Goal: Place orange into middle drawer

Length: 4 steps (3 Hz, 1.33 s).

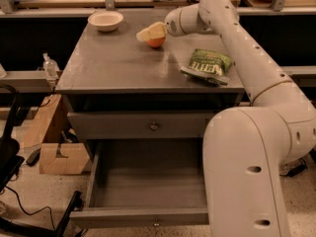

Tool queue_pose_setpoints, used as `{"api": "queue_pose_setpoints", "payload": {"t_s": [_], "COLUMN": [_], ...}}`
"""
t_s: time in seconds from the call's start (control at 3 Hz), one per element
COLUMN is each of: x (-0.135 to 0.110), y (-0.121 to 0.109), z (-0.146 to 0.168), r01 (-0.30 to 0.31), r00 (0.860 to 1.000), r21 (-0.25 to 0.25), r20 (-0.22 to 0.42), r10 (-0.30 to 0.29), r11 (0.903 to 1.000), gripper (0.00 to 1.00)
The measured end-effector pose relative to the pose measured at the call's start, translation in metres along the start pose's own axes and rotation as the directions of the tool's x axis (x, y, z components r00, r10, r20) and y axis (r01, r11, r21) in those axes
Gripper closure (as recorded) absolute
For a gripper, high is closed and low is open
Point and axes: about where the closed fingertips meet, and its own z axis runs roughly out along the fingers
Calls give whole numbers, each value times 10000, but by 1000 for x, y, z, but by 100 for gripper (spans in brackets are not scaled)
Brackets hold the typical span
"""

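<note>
The orange [156,42] sits on the grey cabinet's top [113,65], at the back near the middle. My gripper [151,32] comes in from the right, right over the orange, covering its top and left side. The middle drawer [143,216] is the lowest one. It is pulled out wide open towards the camera and its grey inside is bare. The shallower drawer [154,126] above it is shut.
A white bowl [105,19] stands at the cabinet's back left. A green snack bag [207,65] lies at its right edge. My arm's large link [247,172] fills the lower right, beside the open drawer. A cardboard box [59,157] and a bottle [49,67] are at the left.
</note>
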Motion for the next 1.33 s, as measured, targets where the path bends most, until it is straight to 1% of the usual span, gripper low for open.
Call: {"api": "queue_pose_setpoints", "payload": {"t_s": [0.33,0.67,1.0,1.33], "x": [15,36,41,43], "y": [3,8,11,13], "z": [10,21,29,33], "r01": [-18,-67,-7,-14], "r00": [9985,9943,9927,9924], "r21": [73,116,179,138], "r20": [-553,-1064,-1205,-1233], "r10": [22,79,28,31], "r11": [10000,9999,9998,9999], "gripper": [0,17,40,63]}}
